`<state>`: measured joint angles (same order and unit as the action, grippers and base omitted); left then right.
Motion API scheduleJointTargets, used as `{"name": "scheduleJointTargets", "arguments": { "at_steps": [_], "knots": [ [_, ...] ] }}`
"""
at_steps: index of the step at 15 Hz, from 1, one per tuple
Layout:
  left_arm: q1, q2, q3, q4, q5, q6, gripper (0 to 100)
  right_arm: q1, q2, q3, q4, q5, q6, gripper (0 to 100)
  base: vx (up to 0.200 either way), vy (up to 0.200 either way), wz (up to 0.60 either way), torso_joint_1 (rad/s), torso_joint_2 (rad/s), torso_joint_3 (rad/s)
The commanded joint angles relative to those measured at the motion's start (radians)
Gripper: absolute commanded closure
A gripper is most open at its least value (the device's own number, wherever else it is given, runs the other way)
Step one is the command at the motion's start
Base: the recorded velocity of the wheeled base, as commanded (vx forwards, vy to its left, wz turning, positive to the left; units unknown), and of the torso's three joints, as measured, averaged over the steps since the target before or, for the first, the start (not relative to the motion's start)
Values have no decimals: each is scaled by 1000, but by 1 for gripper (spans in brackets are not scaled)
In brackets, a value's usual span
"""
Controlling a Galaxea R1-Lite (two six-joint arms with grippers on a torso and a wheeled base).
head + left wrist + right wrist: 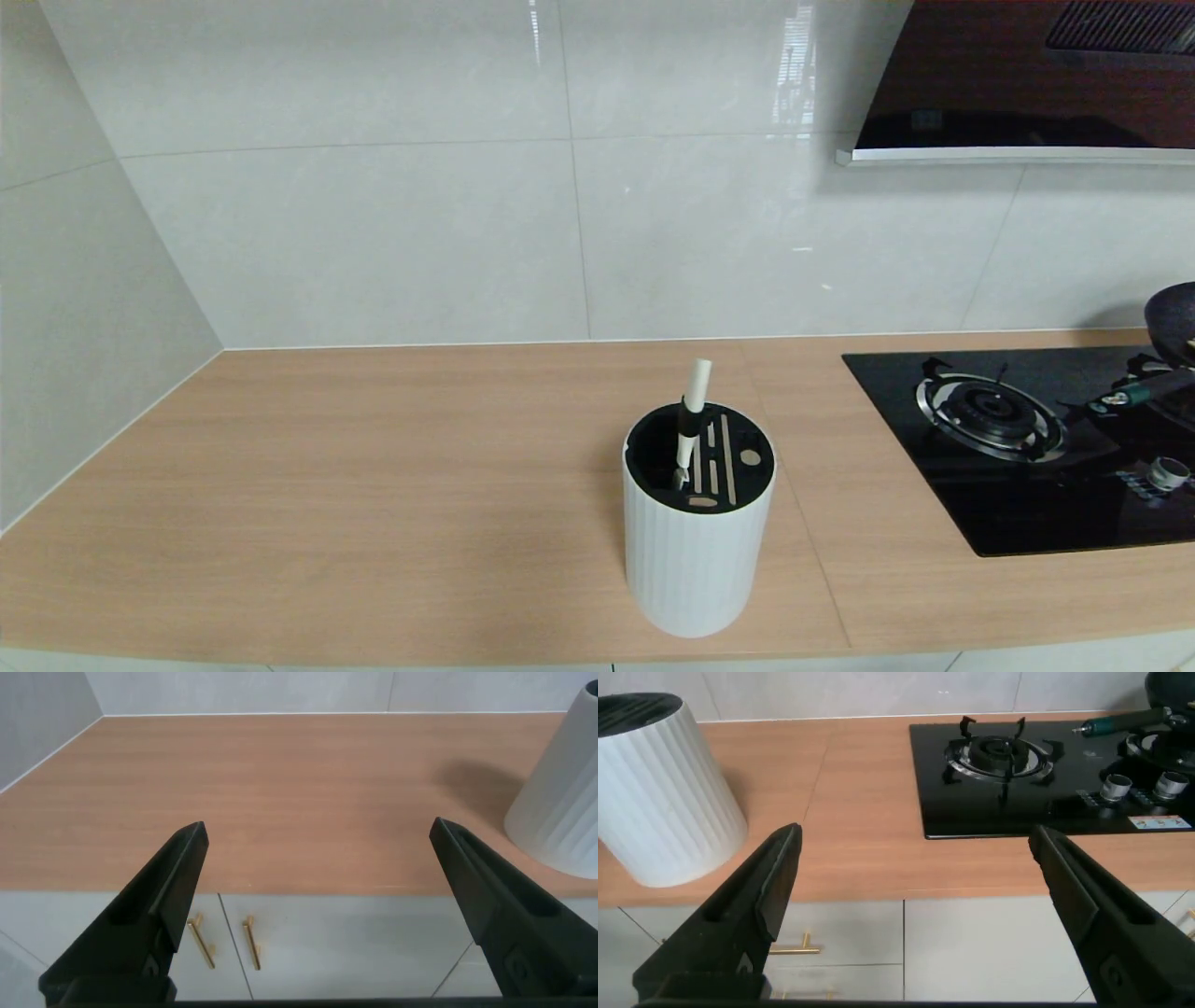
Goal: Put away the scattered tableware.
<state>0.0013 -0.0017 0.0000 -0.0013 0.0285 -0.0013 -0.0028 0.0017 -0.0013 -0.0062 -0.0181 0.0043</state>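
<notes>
Left gripper (318, 831) and right gripper (915, 833): hanging wide open just off the counter's (373, 485) front edge, gripping nothing. Standing on the wood between the two, and looking nearer the right one: the white ribbed holder (698, 560). Leaning almost upright in its black slotted top, handle upward: a white-handled utensil (693, 411). Lying ahead of both grippers, so probably calling for a reach forward and inward. Sitting well off to the right: the hob (1027, 504).

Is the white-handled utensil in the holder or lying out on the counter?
In. The utensil stands in the black top of the holder, handle sticking up above the rim, slightly tilted.
</notes>
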Motion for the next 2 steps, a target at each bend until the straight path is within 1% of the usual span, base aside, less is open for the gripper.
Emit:
{"name": "scheduleJointTargets", "arguments": {
  "at_steps": [1, 2],
  "knots": [
    [0, 2, 0, 0, 1, 0, 0, 0, 1, 0, 2, 0, -1, 0, 0, 0, 0, 0, 0, 0],
    [0, 2, 0, 0, 1, 0, 0, 0, 1, 0, 2, 0, -1, 0, 0, 0, 0, 0, 0, 0]
  ]
}}
